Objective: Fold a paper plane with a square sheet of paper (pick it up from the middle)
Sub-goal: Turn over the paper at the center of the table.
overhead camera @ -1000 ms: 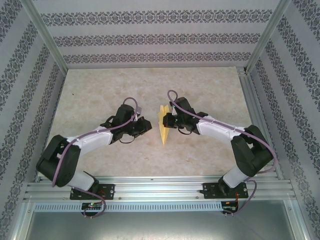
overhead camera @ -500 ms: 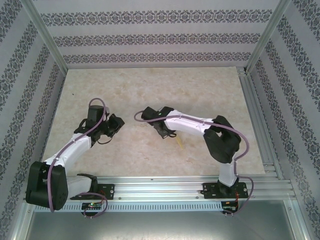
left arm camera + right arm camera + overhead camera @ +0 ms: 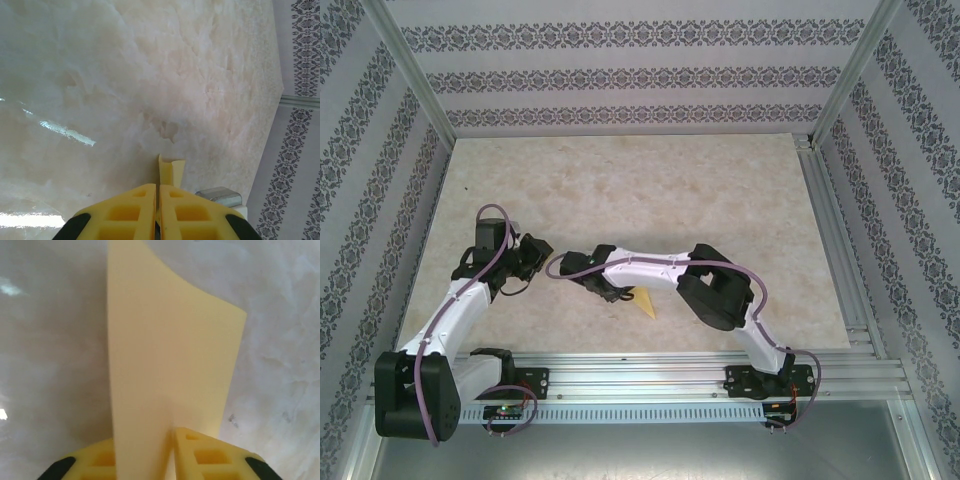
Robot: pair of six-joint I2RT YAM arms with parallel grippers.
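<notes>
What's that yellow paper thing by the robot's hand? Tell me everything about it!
The paper plane is thin, pale yellow paper, smooth and plain. From above, its sharp tip points toward the near edge of the table. It stands on edge between the fingers of the right gripper, curving slightly. Whether they squeeze it, or it touches the table, I cannot tell.

The paper plane, slim, yellow and folded, sits near front centre, sharp tip pointing nearward.

Matt paper plane on glossy marbled table
</notes>
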